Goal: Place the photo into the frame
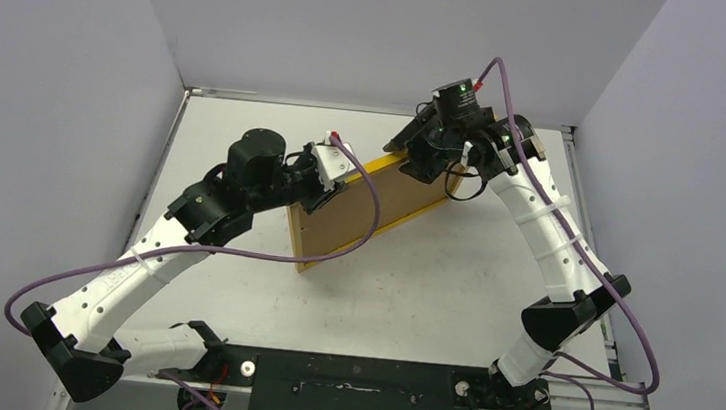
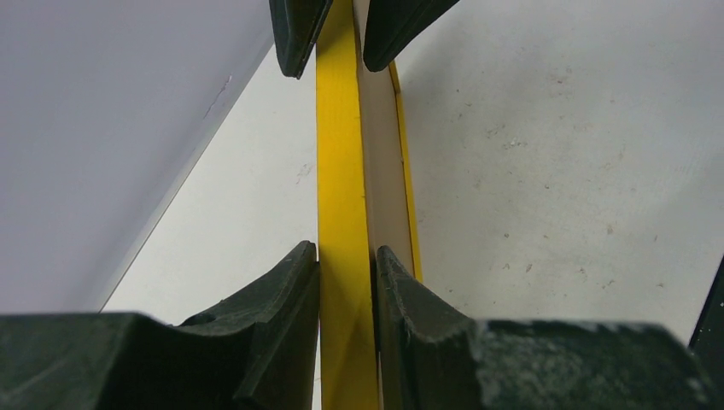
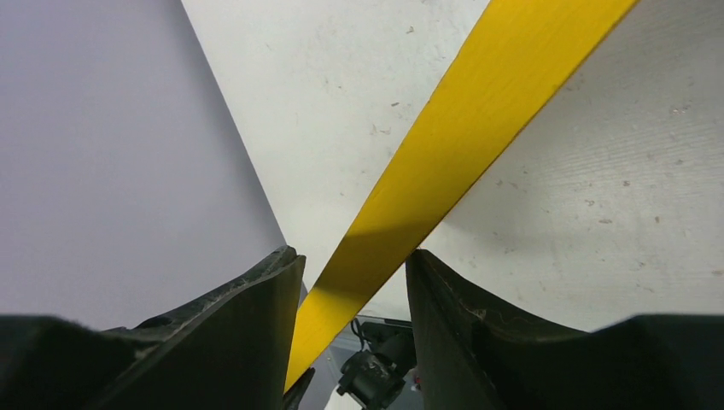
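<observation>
On my left, the left gripper (image 1: 328, 194) is clenched on the frame (image 1: 376, 161). In its wrist view both pads press flat against the two faces of the yellow edge (image 2: 341, 171), one finger (image 2: 273, 316) to the left of the strip and its partner to the right, with no gap on either side. From this pincer the frame runs straight ahead, standing on edge and lifted off the white table (image 2: 555, 171), which lies below and to the right of the jaws. The grey wall (image 2: 102, 128) rises off to their left. Just right of the gripped yellow strip sits a pale tan face (image 2: 380, 171); I cannot tell from here whether it is board or print. In the overhead view the frame hangs tilted between my two pincers, with its brown panel (image 1: 410, 200) facing the camera and its lower corner down by the table (image 1: 431, 292). A purple cable (image 1: 375, 216) loops across the front of it. At the far end of the frame, ahead of the left pincer, the fingers (image 2: 294, 34) of the right gripper (image 1: 439, 172) flank the same edge. In the right wrist view that pincer (image 3: 352, 256) straddles the yellow strip (image 3: 461, 128), which crosses slantwise between the jaws, and table shows in the gaps beside it. This pincer is not pressing, only bracketing the frame. The frame stretches up and to the right of it, over the table (image 3: 341, 85).
</observation>
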Action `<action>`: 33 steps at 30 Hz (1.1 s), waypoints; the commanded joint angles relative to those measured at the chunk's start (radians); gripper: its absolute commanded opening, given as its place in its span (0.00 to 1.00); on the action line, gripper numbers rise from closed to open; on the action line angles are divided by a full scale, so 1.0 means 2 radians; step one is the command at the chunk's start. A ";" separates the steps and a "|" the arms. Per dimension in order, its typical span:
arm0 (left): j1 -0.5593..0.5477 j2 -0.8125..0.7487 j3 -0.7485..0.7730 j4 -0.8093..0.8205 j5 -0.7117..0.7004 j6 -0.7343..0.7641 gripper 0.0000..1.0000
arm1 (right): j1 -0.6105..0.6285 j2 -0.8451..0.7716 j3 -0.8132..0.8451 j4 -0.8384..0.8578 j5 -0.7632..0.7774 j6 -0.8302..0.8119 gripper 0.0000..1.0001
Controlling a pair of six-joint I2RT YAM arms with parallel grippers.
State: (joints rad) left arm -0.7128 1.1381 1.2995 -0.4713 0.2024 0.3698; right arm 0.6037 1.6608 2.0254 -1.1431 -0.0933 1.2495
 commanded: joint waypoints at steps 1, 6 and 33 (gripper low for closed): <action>-0.003 -0.022 -0.001 0.044 0.011 0.000 0.20 | 0.004 0.014 0.047 -0.071 0.001 -0.023 0.48; -0.003 -0.029 -0.006 0.051 0.014 -0.002 0.24 | 0.004 0.026 0.070 -0.120 -0.007 -0.037 0.41; 0.034 0.016 -0.014 0.120 -0.075 -0.282 0.69 | -0.171 -0.110 -0.245 0.167 -0.241 -0.281 0.00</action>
State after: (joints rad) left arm -0.6964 1.1507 1.2930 -0.3058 0.1112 -0.0395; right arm 0.3317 1.4643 1.6630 -0.9218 -0.4625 0.8352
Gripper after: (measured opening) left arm 0.687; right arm 0.335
